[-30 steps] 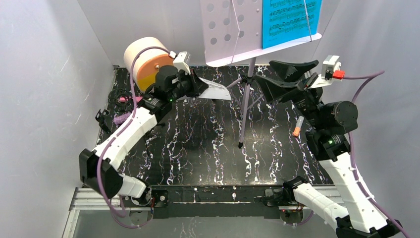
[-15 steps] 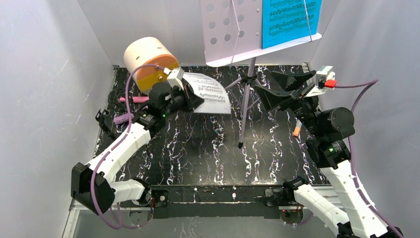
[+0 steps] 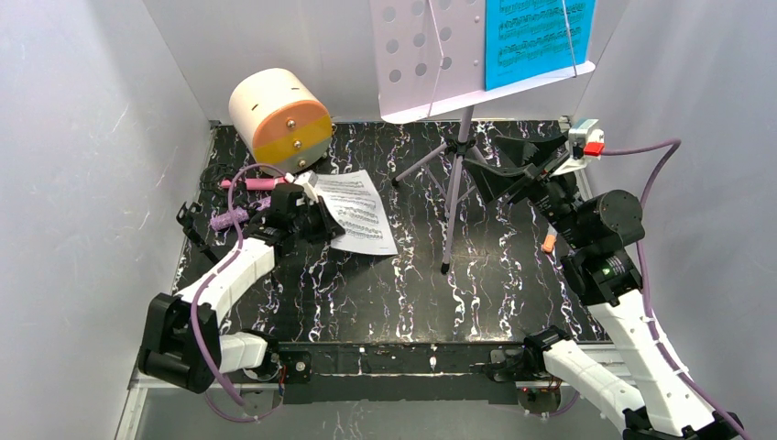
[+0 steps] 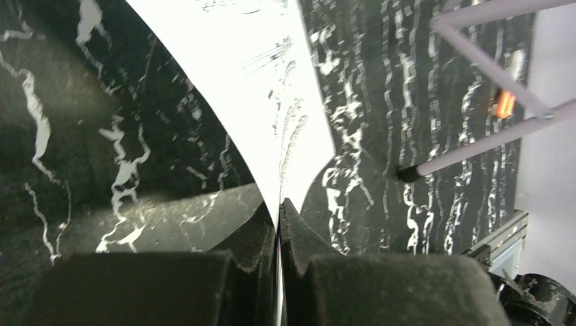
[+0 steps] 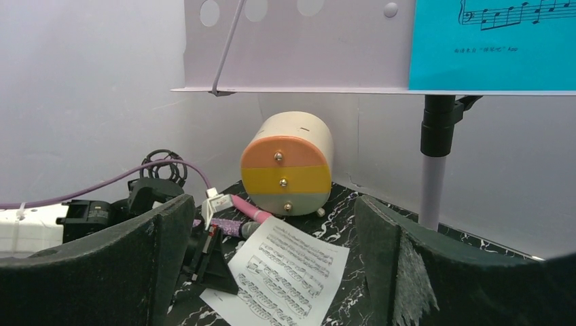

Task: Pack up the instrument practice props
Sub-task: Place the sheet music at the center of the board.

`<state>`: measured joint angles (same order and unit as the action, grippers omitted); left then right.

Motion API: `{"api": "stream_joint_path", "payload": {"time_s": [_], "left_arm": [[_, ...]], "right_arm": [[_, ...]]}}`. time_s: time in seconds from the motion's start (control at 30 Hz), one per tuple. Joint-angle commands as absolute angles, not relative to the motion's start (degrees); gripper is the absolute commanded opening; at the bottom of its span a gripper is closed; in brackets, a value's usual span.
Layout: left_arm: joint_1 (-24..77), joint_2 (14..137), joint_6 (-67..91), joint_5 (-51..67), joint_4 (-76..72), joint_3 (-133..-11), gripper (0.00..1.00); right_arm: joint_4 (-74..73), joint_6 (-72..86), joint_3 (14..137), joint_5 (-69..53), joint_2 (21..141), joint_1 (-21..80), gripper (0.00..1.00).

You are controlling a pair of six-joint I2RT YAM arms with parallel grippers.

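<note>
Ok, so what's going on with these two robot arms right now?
The left gripper is shut on one edge of the white sheet-music page, which lies low over the black marbled table in front of the cream cylinder box. The right gripper is open and empty, hovering beside the pole of the lilac music rack. The blue sheet-music page sits on that rack, so packing is not finished.

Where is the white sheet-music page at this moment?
Top view: the page is left of centre, near the cream cylinder box, left of the lilac rack's legs, its edge pinched by the left gripper.
</note>
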<state>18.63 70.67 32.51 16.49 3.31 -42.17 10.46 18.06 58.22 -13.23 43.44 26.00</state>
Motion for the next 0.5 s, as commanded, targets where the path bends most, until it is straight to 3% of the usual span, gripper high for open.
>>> {"api": "stream_joint_path", "payload": {"time_s": [0.0,0.47], "left_arm": [[16.61,73.29,28.95,19.45,11.81,-43.00,0.00],[12.51,73.39,24.68,14.12,19.89,-41.01,0.03]], "right_arm": [[12.04,17.24,57.47,-13.30,42.80,25.91,0.96],[11.87,16.43,55.74,-13.55,43.50,25.91,0.96]]}}
